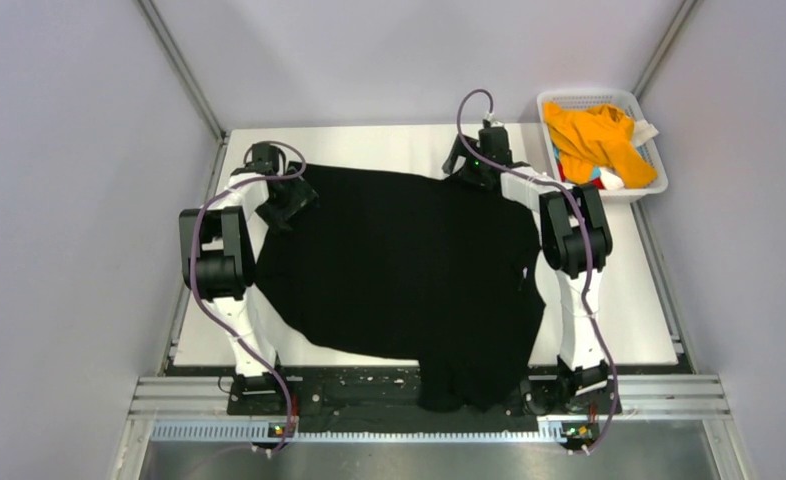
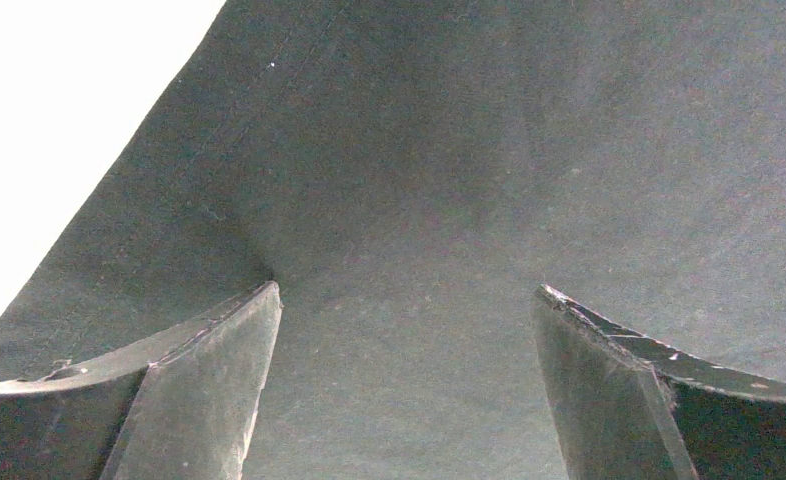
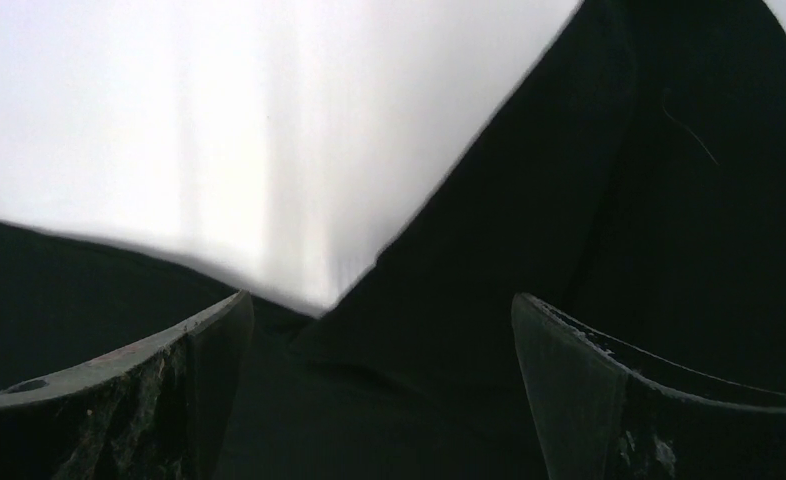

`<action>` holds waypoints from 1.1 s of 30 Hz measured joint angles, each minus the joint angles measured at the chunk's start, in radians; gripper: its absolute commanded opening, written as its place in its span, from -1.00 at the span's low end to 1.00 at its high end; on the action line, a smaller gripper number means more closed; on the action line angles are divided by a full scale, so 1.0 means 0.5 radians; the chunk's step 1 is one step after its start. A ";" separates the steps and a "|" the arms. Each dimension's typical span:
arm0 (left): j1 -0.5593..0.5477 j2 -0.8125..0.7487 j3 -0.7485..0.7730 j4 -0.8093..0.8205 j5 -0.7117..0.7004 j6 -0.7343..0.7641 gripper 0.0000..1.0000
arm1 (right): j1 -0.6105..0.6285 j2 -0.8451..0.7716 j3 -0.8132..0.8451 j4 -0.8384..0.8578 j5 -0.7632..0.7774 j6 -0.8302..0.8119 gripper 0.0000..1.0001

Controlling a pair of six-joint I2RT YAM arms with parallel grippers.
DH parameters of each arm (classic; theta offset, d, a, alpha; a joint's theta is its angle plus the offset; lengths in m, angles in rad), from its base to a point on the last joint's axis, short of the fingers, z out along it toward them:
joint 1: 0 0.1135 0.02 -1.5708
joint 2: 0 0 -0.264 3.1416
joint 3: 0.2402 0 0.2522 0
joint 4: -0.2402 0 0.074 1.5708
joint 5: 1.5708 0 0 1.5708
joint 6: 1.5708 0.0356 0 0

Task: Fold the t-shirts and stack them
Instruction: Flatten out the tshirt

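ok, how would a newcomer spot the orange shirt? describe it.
Look to the far right corner of the white table, where a white mesh basket sits. The orange-yellow t-shirt lies crumpled inside it. It is the only orange thing in view; the other garment, the black t-shirt, is spread across the table.

Tool (image 3: pixel 380 300) gapes over black t-shirt (image 3: pixel 609 200) — table (image 3: pixel 219 130) beyond.
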 measured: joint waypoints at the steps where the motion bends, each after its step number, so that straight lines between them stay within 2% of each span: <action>1: 0.000 0.000 0.000 -0.001 0.000 0.000 0.98 | 0.000 -0.026 -0.037 -0.002 0.007 -0.009 0.97; 9: 0.000 0.001 0.000 -0.005 0.002 0.000 0.98 | 0.000 -0.288 -0.400 0.018 0.020 -0.030 0.97; 17: 0.000 0.001 0.000 -0.006 0.002 0.000 0.97 | 0.000 -0.280 -0.452 0.108 -0.056 -0.022 0.97; 25: 0.000 0.001 0.000 -0.037 -0.023 0.020 0.98 | 0.000 0.018 -0.031 0.144 -0.079 -0.021 0.97; 33: 0.000 0.001 0.000 -0.054 -0.038 0.046 0.97 | 0.002 0.348 0.429 0.330 -0.165 0.079 0.97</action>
